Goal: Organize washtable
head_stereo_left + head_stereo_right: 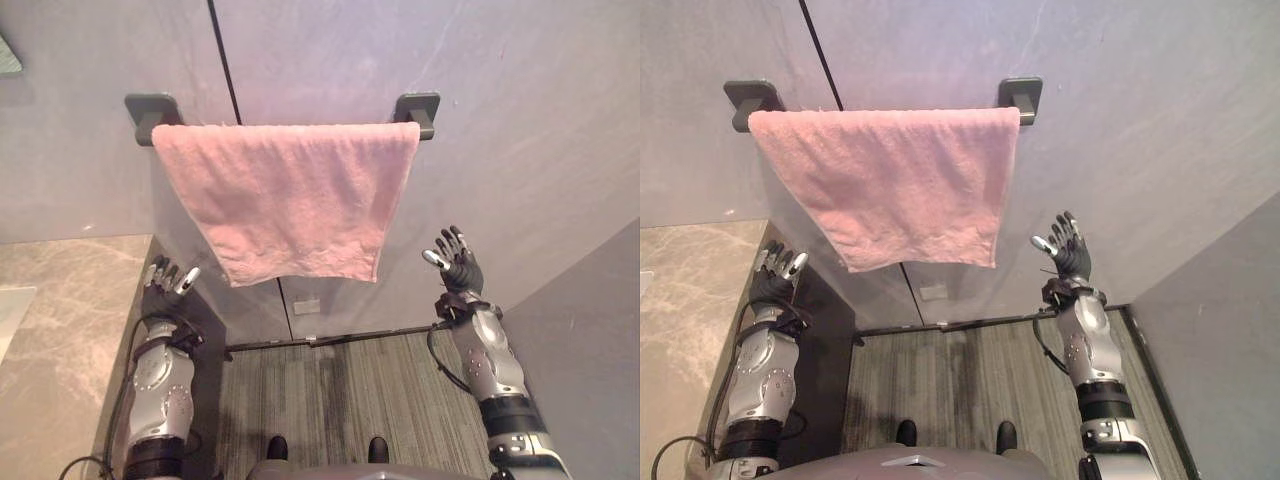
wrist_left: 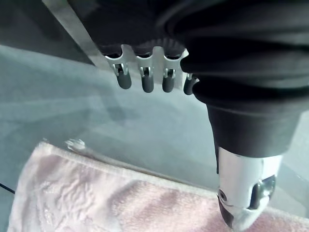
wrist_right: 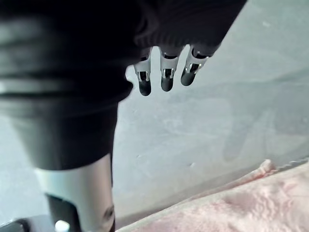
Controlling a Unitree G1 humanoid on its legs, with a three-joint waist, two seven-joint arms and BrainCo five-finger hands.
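One pink towel (image 1: pixel 290 195) draped the rail (image 1: pixel 152 110). The left hand (image 1: pixel 168 282) under its left end and the right hand (image 1: pixel 456 264) under its right end were raised, fingers spread, empty.

- Wall (image 1: pixel 520 120): you will find it across the whole upper frame, behind everything else.
- Left bracket (image 1: pixel 152 110): on the wall, upper left of centre.
- Right bracket (image 1: pixel 418 105): on the wall, upper right of centre, level with the left one.
- Towel (image 1: pixel 290 200): it hangs between the two brackets, flat against the wall, and reaches down to mid-frame, well above the floor.
- Left hand (image 1: pixel 168 283): look lower left, beside the towel's lower left corner and apart from it.
- Right hand (image 1: pixel 455 262): right of centre, beside the towel's lower right corner and apart from it.
- Counter (image 1: pixel 60 320): lower left edge, left of the left hand.
- Floor (image 1: pixel 340 390): bottom centre, between the two arms, below the towel.
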